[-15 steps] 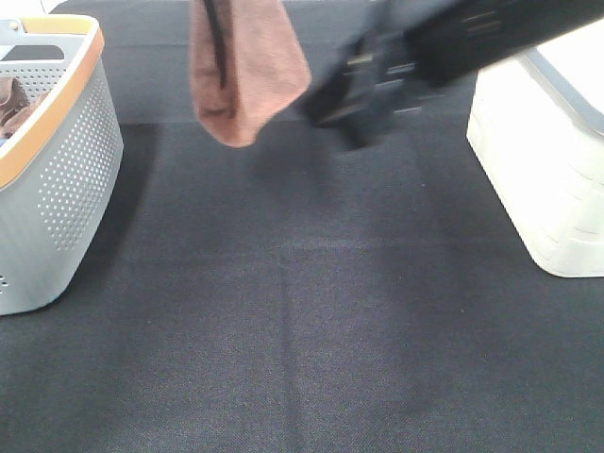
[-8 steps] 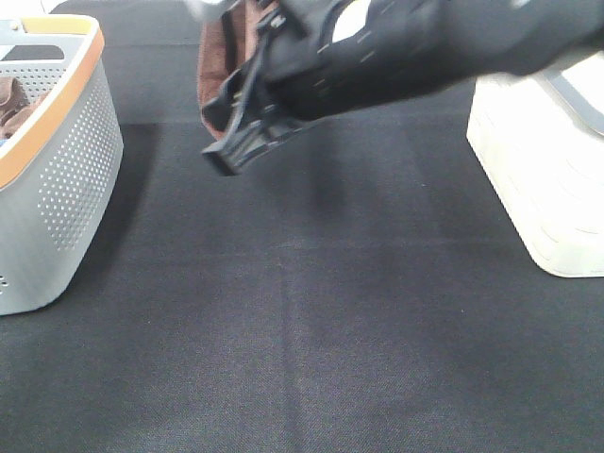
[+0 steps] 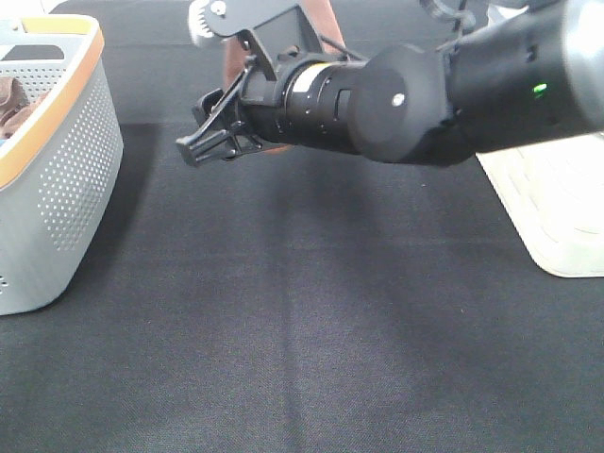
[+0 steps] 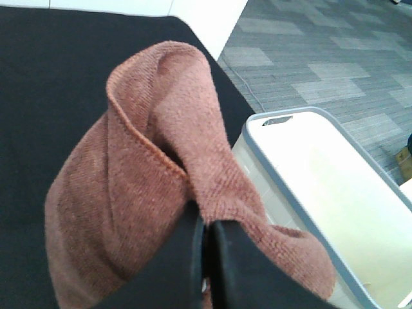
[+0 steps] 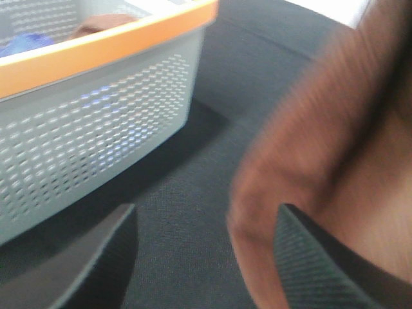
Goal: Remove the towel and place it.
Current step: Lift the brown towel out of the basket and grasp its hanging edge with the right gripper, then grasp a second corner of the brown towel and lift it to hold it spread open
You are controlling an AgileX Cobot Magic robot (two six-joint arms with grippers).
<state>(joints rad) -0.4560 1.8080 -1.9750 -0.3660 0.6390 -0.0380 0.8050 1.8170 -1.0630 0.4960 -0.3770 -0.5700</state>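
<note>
My left hand (image 4: 205, 226) was pinched tight on a fold of the towel (image 4: 161, 161), fingers together and cloth bulging out on either side of them. So the towel was up off the bench (image 3: 283, 330), draping from that hand. My right hand (image 3: 200, 130) was spread wide with nothing clamped, right beside the hanging cloth. Reddish-brown pile filled the space by one of its fingers in the right wrist view. Touching or only close, I couldn't say, because that view was blurred.

The grey basket with the orange rim (image 3: 57, 179) sat out beyond the right hand's fingertips, and the white bin (image 4: 309, 193) lay beyond the left hand's grip.

By the look of it the towel was light, limp and fluffy. It should grip well on the pads, but it would bunch and double over on itself. I reckoned the place to take it was the stitched hem (image 4: 154, 153), at a free edge well away from the left hand's pinch, in a single layer so it could open out flat. A bite into the middle of the drape would probably only gather a wad.
</note>
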